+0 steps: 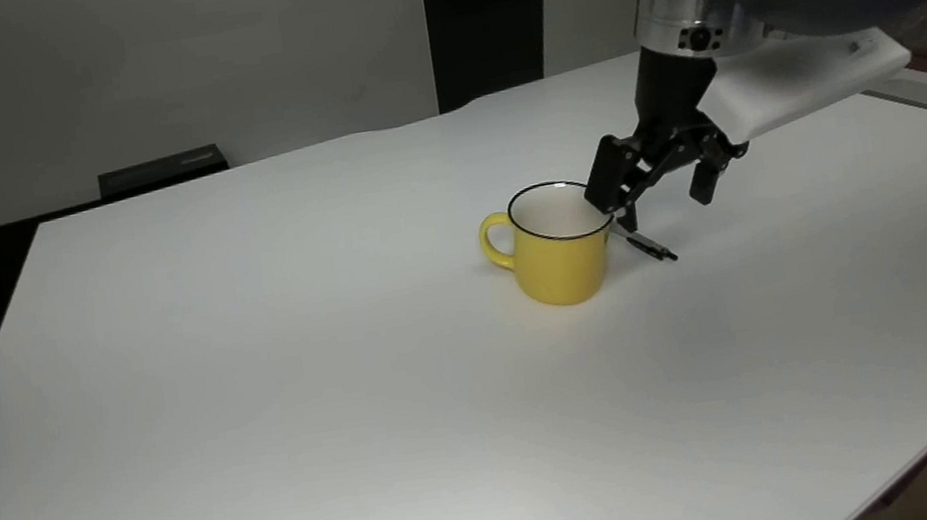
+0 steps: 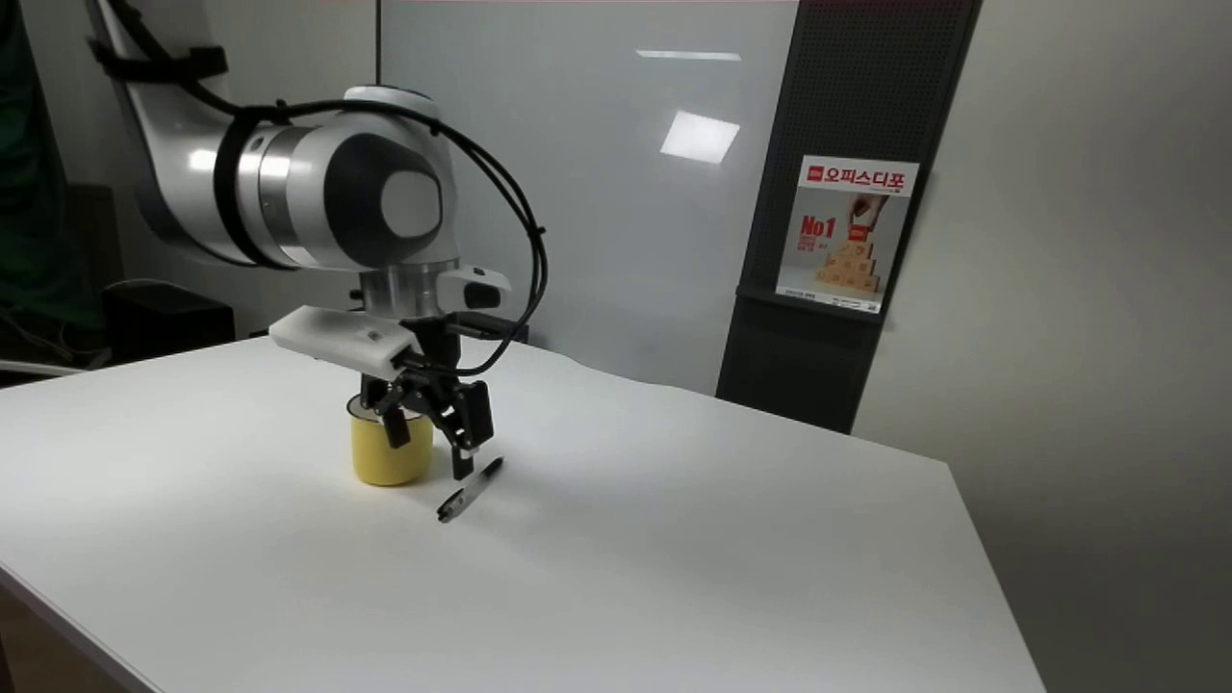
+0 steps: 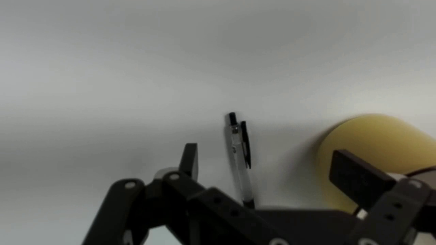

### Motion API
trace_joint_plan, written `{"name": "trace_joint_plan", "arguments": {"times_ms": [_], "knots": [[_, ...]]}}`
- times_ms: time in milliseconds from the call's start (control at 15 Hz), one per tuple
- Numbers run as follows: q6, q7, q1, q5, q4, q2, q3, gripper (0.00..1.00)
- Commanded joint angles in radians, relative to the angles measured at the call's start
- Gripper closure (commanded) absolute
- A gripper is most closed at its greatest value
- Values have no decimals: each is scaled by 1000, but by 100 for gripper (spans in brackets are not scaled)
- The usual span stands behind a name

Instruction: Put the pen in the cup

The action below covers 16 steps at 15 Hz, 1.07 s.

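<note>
The pen (image 1: 652, 248) lies flat on the white table beside the mug. It has a clear grey barrel with a black clip and black ends, and shows in an exterior view (image 2: 471, 492) and the wrist view (image 3: 241, 160). The yellow mug (image 1: 563, 271) stands upright, dark-rimmed and white inside, its handle turned away from the pen. It also shows in an exterior view (image 2: 383, 466) and the wrist view (image 3: 371, 139). My gripper (image 1: 665, 200) is open and empty above the pen. In the wrist view the pen lies between the fingers (image 3: 269, 163), and one finger overlaps the mug.
The white table (image 1: 265, 397) has its edges in both exterior views. A dark box (image 1: 163, 171) stands behind its far edge. A black panel with a poster (image 2: 847, 236) is at the wall. A black cable (image 2: 535, 250) loops beside my wrist.
</note>
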Motion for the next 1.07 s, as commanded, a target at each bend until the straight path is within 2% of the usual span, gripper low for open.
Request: {"name": "trace_joint_plan", "arguments": {"times_ms": [0, 133, 467, 533, 600, 867, 1000], "knots": [[-57, -230, -161, 138, 54, 35, 164, 0], [-100, -337, -218, 185, 81, 49, 210, 0], [-185, -444, -263, 201, 112, 33, 191, 0], [-193, -433, -254, 189, 116, 32, 170, 0], [-158, -424, -243, 195, 90, 29, 175, 0], [-172, -433, -246, 193, 99, 29, 163, 0], [-169, -417, -223, 160, 115, 42, 134, 0]]}}
